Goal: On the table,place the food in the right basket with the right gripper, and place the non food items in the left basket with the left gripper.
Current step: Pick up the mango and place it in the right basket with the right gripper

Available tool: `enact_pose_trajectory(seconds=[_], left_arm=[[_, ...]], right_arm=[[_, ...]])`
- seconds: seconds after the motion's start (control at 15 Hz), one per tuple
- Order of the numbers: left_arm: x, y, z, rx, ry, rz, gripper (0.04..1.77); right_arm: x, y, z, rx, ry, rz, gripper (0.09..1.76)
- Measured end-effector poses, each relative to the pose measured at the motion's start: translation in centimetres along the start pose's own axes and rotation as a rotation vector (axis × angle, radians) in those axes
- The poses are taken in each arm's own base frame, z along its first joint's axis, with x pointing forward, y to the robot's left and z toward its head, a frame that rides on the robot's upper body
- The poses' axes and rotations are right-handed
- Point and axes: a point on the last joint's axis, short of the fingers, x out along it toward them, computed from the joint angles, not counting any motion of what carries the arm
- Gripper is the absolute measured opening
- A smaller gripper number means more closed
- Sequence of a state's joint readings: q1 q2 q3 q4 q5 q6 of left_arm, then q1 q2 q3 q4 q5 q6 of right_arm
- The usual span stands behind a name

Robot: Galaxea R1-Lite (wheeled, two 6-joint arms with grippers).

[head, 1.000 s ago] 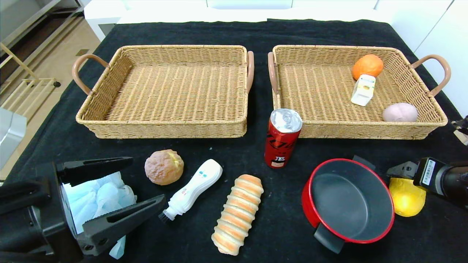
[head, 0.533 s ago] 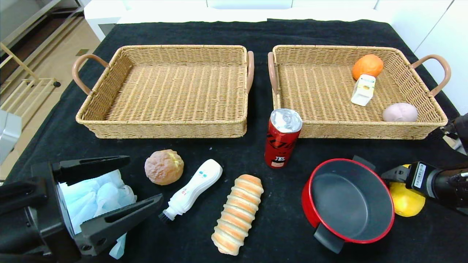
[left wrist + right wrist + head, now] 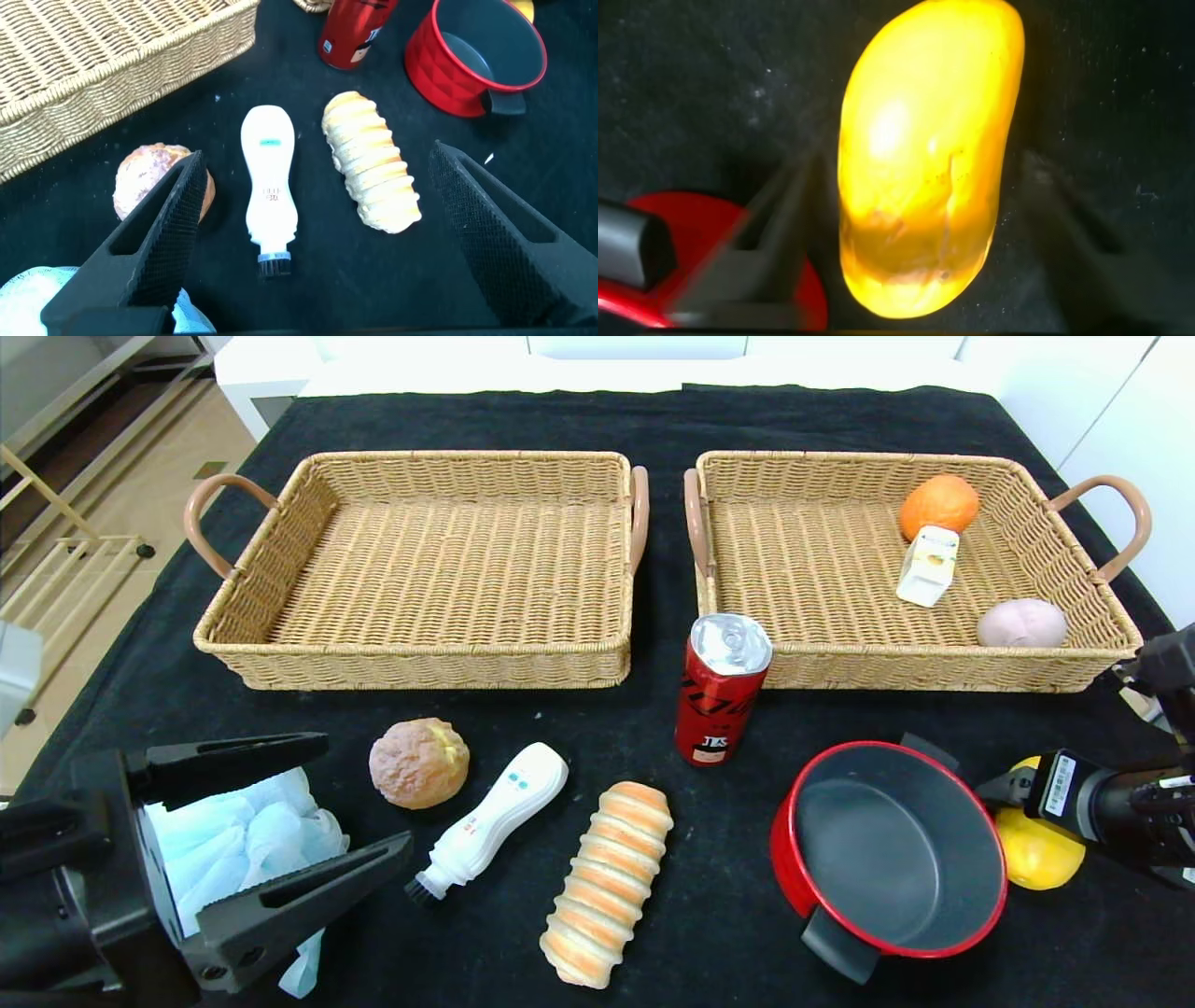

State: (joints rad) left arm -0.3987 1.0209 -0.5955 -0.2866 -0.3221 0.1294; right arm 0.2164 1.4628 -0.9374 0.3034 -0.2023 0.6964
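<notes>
Presently, in the head view, the right gripper (image 3: 1013, 791) sits low at the near right of the table, over the yellow mango (image 3: 1038, 847), which lies just right of the red pot (image 3: 887, 849), well short of the right basket (image 3: 1074, 667). The left gripper (image 3: 359, 798) hangs at the near left, jaws wide, above a blue-white wad (image 3: 238, 835).

Left wrist view: the fingers (image 3: 159, 238) stand far apart with nothing between them; a white brush (image 3: 268, 187) and a ridged bread roll (image 3: 372, 163) lie beyond.

Right wrist view: the jaws straddle the mango (image 3: 924, 149) across its narrow width, open, not touching. The skin looks smooth and glossy, likely slippery; judged light and firm. A grip across the mid-body seems soundest.
</notes>
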Motion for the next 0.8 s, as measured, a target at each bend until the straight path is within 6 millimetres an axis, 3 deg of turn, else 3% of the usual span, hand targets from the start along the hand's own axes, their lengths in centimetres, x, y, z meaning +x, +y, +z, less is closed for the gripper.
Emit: enact_pose_trajectory(seconds=[0.13, 0.2, 0.8], left_arm=[[-0.03, 0.0, 0.01, 0.001, 0.0, 0.001, 1.72], [-0.04, 0.0, 0.0, 0.0, -0.001, 0.002, 1.72], [-0.03, -0.01, -0.06, 0.005, 0.001, 0.001, 1.72]], right_arm=[[0.18, -0.01, -0.04, -0.001, 0.004, -0.005, 1.06], [0.26, -0.01, -0.03, -0.001, 0.005, -0.006, 1.01], [0.46, -0.14, -0.15, -0.001, 0.012, -0.012, 0.97]])
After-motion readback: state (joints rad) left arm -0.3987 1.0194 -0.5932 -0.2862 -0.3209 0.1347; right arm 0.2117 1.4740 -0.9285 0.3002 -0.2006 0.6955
